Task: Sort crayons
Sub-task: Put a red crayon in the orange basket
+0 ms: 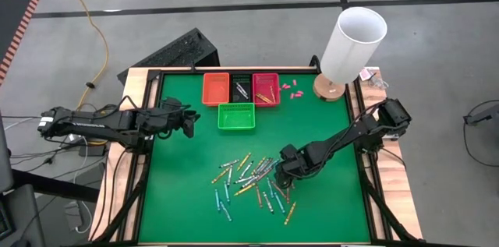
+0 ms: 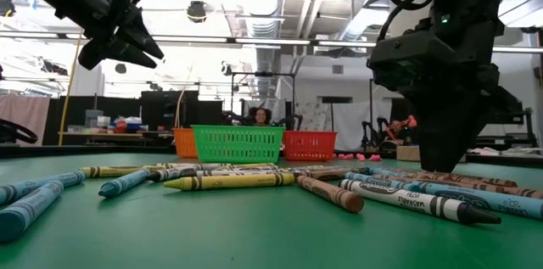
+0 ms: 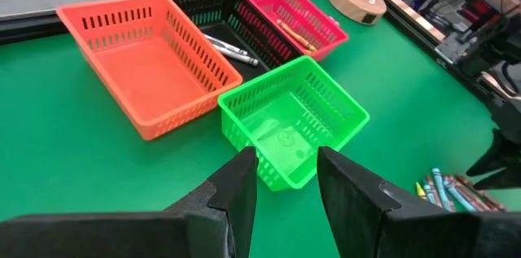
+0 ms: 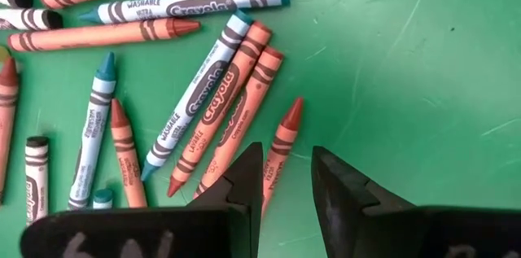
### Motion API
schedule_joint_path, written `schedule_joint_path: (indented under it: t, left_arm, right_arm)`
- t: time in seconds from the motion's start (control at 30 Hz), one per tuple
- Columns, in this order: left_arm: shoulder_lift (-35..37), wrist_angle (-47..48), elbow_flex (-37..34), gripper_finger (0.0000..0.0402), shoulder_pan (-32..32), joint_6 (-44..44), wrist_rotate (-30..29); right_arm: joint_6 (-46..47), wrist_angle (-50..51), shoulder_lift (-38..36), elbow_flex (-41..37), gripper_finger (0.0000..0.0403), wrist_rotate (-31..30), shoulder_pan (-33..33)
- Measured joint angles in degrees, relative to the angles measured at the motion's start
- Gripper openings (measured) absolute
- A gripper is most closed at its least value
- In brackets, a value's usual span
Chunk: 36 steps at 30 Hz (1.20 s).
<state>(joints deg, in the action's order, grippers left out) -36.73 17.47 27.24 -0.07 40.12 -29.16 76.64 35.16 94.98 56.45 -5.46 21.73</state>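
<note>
Down at about six o'clock on the green table [image 1: 179,200], the crayons [image 1: 253,181] lie scattered in a loose pile. The right gripper [image 4: 283,178] hovers low over them, fingers narrowly parted around the tip of a brownish-red crayon [image 4: 281,146]. These sticks look light, stiff and waxy, likely to roll or snap; pinching one across its paper-wrapped middle seems safest. The left gripper [image 3: 285,178] waits at nine o'clock, slightly open, facing the green basket [image 3: 326,103], with orange, black and red baskets beyond.
</note>
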Motion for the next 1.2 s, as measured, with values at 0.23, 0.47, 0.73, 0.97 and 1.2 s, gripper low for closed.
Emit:
schedule_joint_path:
  t: [0.23,0.47,0.73,0.97,1.2]
  left_arm:
    - [0.0,0.0,0.0,0.0119,0.0,0.3,1.0]
    - [0.0,0.0,0.0,0.0119,0.0,1.2,1.0]
    - [0.0,-0.2,0.0,0.0119,0.0,2.6,1.0]
    - [0.0,-0.3,0.0,0.0119,0.0,3.2,0.9]
    - [0.0,-0.6,0.0,0.0119,0.1,3.7,0.4]
  right_arm:
    - [-1.1,0.0,0.0,0.0,0.0103,0.0,-0.5]
    - [-3.5,0.0,0.0,0.0,0.0103,0.8,-1.0]
    - [-7.1,0.2,0.0,0.0,0.0103,1.6,-2.2]
    - [-9.2,0.4,0.0,0.0,0.0103,2.8,-2.8]
    - [-7.7,0.5,0.0,0.0,0.0103,4.3,-2.8]
